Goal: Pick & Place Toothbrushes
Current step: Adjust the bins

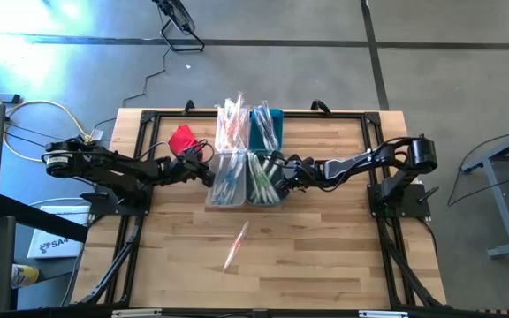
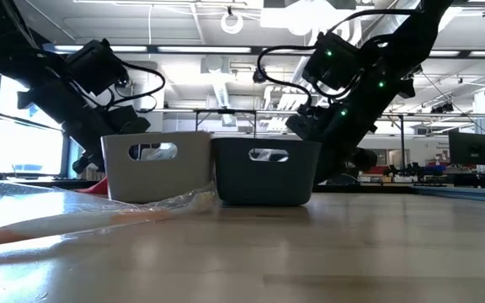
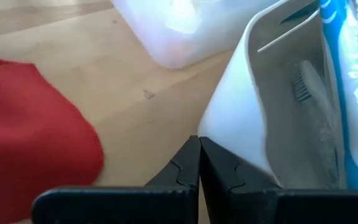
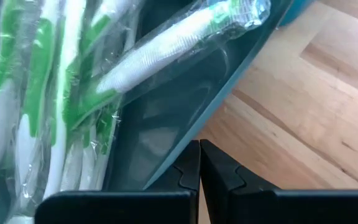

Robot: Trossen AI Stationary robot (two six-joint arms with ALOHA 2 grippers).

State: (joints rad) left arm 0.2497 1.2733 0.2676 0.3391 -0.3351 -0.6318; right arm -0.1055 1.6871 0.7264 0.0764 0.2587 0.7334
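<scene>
Toothbrushes (image 1: 247,150) in clear wrappers fill four small bins grouped at the middle of the desk (image 1: 325,247), and one more wrapped toothbrush (image 1: 235,246), orange-handled, lies alone on the bare wood nearer the front edge. The left gripper (image 3: 199,163) has its fingers pressed together, holding nothing, right at the outer wall of the white bin (image 3: 253,118), in which a blue-handled brush (image 3: 340,87) stands. The red cloth (image 3: 30,124) lies on the wood just beside this gripper. The right gripper (image 4: 199,165) likewise has its fingers pressed together and empty, at the rim of the dark teal bin (image 4: 185,118), where green-and-white brushes (image 4: 61,93) lie packed side by side. Seen from above, the two arms reach in from opposite sides of the desk and meet the near pair of bins. The far pair, one clear (image 1: 230,124) and one teal (image 1: 266,128), stand touching them behind.
</scene>
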